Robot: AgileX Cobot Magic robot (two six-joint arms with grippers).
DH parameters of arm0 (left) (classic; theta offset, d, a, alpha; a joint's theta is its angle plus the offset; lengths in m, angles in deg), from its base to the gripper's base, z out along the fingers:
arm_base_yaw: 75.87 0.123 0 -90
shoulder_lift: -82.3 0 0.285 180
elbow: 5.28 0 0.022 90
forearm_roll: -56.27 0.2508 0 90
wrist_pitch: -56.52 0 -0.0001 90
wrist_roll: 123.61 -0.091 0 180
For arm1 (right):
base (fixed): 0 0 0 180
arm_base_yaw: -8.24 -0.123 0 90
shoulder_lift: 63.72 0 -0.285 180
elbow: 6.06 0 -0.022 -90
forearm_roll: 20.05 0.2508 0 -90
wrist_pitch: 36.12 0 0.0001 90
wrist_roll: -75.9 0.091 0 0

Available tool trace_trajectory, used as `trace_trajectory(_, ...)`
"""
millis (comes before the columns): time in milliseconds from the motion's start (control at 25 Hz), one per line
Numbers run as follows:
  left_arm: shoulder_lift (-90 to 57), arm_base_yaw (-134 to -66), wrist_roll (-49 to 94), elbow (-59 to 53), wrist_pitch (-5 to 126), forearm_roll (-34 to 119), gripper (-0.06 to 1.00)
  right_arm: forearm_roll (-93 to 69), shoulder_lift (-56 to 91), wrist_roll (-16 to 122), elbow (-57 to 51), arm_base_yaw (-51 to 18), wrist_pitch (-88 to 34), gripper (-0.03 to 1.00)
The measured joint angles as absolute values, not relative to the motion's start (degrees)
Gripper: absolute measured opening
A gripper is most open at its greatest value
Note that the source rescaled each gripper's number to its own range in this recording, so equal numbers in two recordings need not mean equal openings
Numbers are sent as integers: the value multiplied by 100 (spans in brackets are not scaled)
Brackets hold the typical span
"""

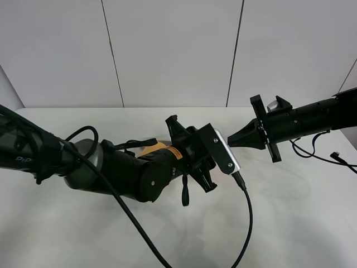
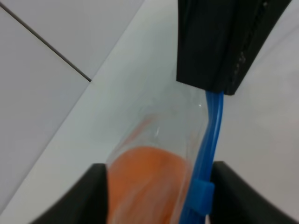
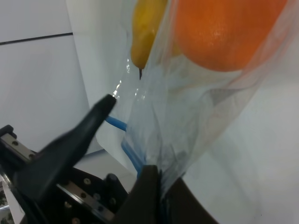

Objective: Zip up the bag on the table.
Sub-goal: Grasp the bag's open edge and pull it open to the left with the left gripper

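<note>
The bag (image 2: 163, 135) is clear crinkly plastic with a blue zip strip (image 2: 212, 126) along one edge. An orange (image 3: 224, 32) and a yellow pear (image 3: 145, 28) show through it. From above, the bag (image 1: 153, 146) is mostly hidden under my left arm. My left gripper (image 2: 154, 186) is open and straddles the bag, with a blue tab (image 2: 201, 193) against one finger. My right gripper (image 1: 231, 143) is shut on the zip strip at the bag's end; it shows as a black block in the left wrist view (image 2: 219, 42) and close up in the right wrist view (image 3: 130, 135).
The white table (image 1: 290, 223) spreads wide around the arms. A black cable (image 1: 248, 223) hangs from the left wrist camera over the table front. Another cable (image 1: 323, 156) trails by the right arm. A grey panelled wall (image 1: 173, 50) stands behind.
</note>
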State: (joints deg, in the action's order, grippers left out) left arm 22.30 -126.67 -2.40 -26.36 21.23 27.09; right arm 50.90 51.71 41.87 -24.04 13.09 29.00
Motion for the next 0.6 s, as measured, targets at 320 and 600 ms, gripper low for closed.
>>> trace_trajectory(320,2230,-12671,-240,-2636,2110,2709,31,5101,5171,4187,-2403,1309,2900,0)
trace_trajectory(600,2230,-12671,-240,-2636,2110,2709,18,5119,5171,4187,-2403,1309,2900,0)
